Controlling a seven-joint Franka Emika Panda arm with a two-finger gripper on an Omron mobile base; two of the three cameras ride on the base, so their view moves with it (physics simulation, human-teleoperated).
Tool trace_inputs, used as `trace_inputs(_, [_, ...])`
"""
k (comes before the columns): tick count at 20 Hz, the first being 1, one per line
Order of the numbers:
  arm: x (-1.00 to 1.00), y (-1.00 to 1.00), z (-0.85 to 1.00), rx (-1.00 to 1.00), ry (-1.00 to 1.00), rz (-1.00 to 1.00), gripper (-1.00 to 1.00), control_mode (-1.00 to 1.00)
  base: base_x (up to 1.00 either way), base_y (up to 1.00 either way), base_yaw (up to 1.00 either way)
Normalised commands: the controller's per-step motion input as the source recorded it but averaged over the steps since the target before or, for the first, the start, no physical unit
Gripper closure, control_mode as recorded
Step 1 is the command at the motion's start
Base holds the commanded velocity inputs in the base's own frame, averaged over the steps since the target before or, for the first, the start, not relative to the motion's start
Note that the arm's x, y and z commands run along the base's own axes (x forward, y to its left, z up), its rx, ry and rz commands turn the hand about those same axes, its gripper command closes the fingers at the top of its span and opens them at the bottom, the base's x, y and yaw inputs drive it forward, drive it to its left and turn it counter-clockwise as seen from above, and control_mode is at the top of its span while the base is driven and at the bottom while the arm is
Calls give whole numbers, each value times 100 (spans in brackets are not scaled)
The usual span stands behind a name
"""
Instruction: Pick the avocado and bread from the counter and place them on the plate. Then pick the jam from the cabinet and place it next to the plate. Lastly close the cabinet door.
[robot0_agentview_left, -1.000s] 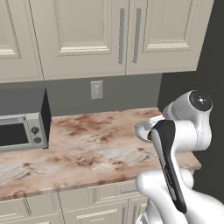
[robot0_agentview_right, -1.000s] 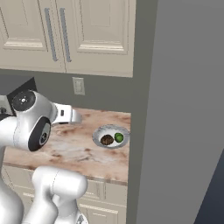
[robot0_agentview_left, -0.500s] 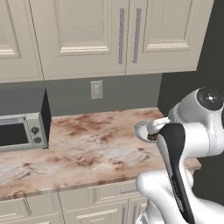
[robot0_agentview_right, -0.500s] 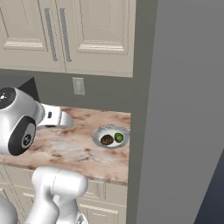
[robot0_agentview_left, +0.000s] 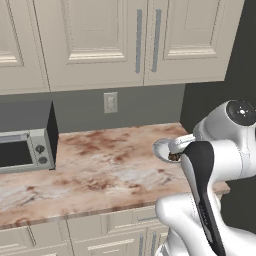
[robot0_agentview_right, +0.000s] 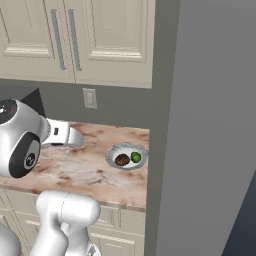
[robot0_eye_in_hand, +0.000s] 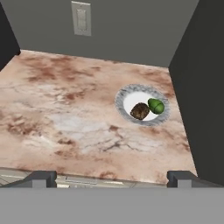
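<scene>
Gripper: jaws spread wide, empty, held back over the front edge of the counter.
Plate: near the counter's right end, carrying the bread and avocado, side by side and touching.
Cabinet: doors shut; jam unseen behind them.
Risk: the arm swinging up toward the handles could sweep the plate.
Surroundings: dark wall just right of the plate crowds that side; microwave far left; wall outlet.

- Evenly, softly lit; rendered, sharp throughout, no blur or glare.
- Dim on the grey wall under the cabinet.
- Faint shading only on the counter by the plate.
</scene>
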Motion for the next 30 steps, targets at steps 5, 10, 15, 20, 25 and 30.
trace_inputs(5, [0, 0, 0, 0, 0, 0, -100, 100, -3, 0, 0])
trace_inputs(10, [0, 0, 0, 0, 0, 0, -100, 100, -33, 0, 0])
trace_inputs(15, [0, 0, 0, 0, 0, 0, -100, 100, -50, 0, 0])
trace_inputs(20, [0, 0, 0, 0, 0, 0, -100, 100, -46, 0, 1])
trace_inputs(25, [0, 0, 0, 0, 0, 0, -100, 100, -35, 0, 12])
trace_inputs(30, [0, 0, 0, 0, 0, 0, -100, 100, -31, 0, 24])
